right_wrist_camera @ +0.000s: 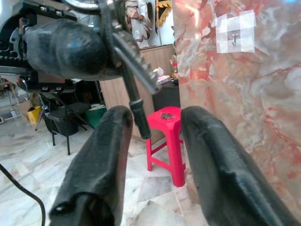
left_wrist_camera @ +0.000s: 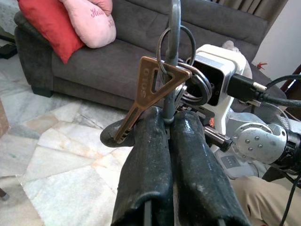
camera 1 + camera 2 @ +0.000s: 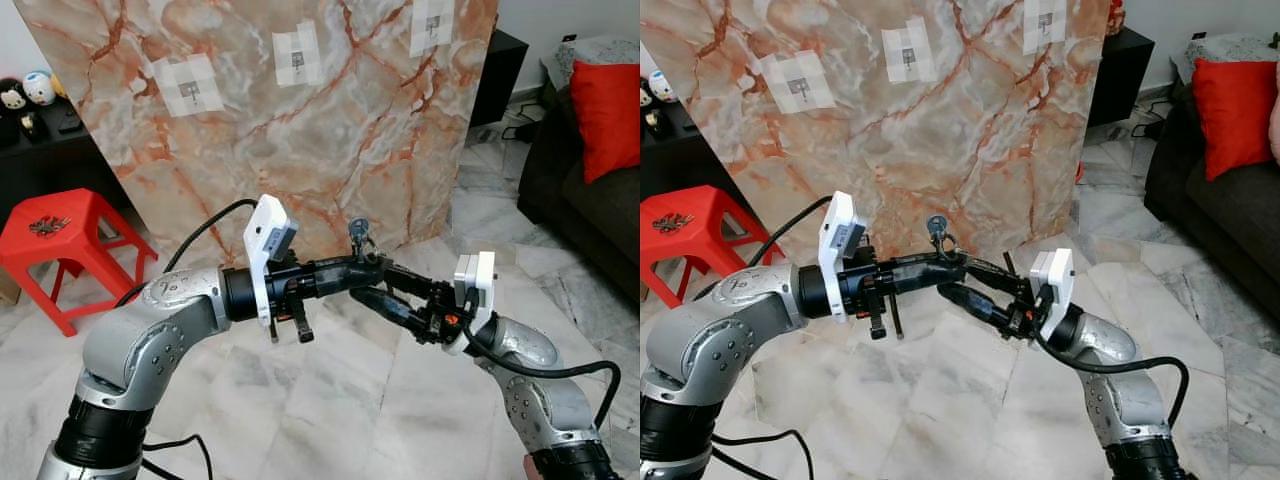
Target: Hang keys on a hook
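**Q:** What surrounded the robot, and what stood in its path?

**A:** A marble slab [image 3: 300, 130] leaned upright ahead, carrying three hooks [image 3: 298, 58] on pale taped patches; a red stool [image 3: 60, 235] stood to its left, a dark sofa [image 3: 590, 200] with a red cushion [image 3: 607, 115] to its right; the floor [image 3: 330, 400] was pale marble tile. Nothing lay between the arms and the slab; the two arms met in front of it, well below the hooks.

**Q:** Where were the keys, and how did they lie?

**A:** The keys [image 2: 155, 92] sat at the tip of the left gripper [image 3: 365, 262], whose fingers [image 2: 146, 165] were pressed together on the steel loop of the bunch; that loop rose straight up from the fingertips, with one brass key hung aslant from its rings, blade pointing down and sideways. The right gripper [image 1: 155, 141] reached in from the opposite side with fingers spread apart, a thin dark shaft of the bunch hanging between them, touching neither that could be seen.
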You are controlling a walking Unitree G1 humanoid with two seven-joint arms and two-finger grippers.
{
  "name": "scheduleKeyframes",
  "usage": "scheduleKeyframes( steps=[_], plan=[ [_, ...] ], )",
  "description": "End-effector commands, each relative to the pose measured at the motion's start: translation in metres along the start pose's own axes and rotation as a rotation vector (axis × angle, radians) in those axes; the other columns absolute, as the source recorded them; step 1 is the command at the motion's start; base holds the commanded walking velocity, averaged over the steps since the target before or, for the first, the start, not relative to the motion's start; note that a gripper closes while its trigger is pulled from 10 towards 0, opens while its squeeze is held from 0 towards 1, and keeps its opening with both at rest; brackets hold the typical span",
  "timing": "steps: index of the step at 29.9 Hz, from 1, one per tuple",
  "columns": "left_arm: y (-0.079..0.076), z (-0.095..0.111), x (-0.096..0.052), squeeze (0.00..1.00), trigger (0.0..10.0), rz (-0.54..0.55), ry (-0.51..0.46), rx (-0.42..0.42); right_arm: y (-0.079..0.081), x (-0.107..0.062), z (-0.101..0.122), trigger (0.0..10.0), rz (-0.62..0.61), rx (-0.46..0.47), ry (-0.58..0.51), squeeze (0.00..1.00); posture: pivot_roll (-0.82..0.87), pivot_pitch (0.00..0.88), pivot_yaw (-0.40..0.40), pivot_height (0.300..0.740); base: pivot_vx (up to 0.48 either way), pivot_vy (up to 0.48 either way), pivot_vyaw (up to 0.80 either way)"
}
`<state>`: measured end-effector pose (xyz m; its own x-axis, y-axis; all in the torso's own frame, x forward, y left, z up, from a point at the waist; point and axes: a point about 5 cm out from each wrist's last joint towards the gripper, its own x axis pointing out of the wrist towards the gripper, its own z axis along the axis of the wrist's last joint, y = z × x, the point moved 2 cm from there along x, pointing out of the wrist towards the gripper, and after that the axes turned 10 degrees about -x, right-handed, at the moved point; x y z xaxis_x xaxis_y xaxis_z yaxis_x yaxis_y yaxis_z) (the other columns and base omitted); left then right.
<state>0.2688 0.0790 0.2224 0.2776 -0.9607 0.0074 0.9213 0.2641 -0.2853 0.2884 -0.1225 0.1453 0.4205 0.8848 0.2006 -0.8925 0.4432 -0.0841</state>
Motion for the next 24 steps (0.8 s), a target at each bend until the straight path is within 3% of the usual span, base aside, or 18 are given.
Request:
scheduleKeyframes(
  steps=[1, 24],
  plan=[
    [-0.0052, -0.0001, 0.0000, 0.00, 10.0, -0.026, 0.012, 0.002, -0.0032, 0.0010, 0.0037, 0.0, -0.003, -0.012, -0.014, 0.00, -0.10, 0.070, 0.049, 0.740, 0.000, 0.000, 0.00],
    [-0.0014, -0.0062, -0.0018, 0.00, 10.0, -0.011, 0.035, -0.006, -0.0009, 0.0011, 0.0071, 0.0, 0.024, 0.004, -0.037, 0.00, -0.10, 0.072, 0.050, 0.740, 0.000, 0.000, 0.00]
  ],
)
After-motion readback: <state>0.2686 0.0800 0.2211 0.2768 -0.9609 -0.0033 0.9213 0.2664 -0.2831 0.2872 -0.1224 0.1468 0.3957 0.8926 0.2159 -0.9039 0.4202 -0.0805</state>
